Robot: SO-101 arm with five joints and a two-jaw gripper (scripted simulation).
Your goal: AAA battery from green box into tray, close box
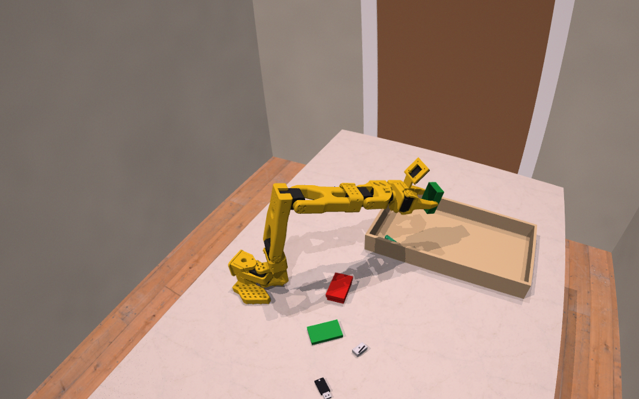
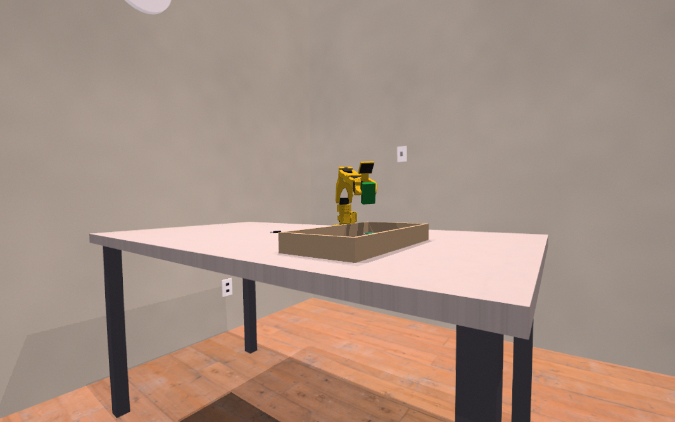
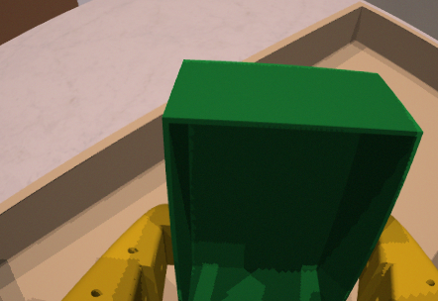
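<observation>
The tray [image 1: 466, 271] [image 2: 316, 246] [image 3: 99, 182] is positioned beneath the gripper [image 1: 430, 197] [image 2: 368, 192] [image 3: 277, 230], which is clamped on the raised, open green box base [image 1: 434, 194] [image 2: 368, 193] [image 3: 292, 96]. The green lid [image 1: 325, 332] is laid separately. The AAA battery [image 1: 389, 239], green, is contained in the tray, near a wall.

Top view: set high, looking obliquely down across tabletop [image 1: 440, 347] [image 2: 434, 267] [image 3: 99, 66]; whole arm in frame. Exterior: farther off, slightly above tabletop height, facing the arm across tray [image 1: 466, 272] [image 2: 319, 247] [image 3: 89, 170]. Wrist: close behind green box base [image 1: 434, 190] [image 2: 368, 192] [image 3: 282, 96], facing outward and down. Top and exterior share arm and tray.
</observation>
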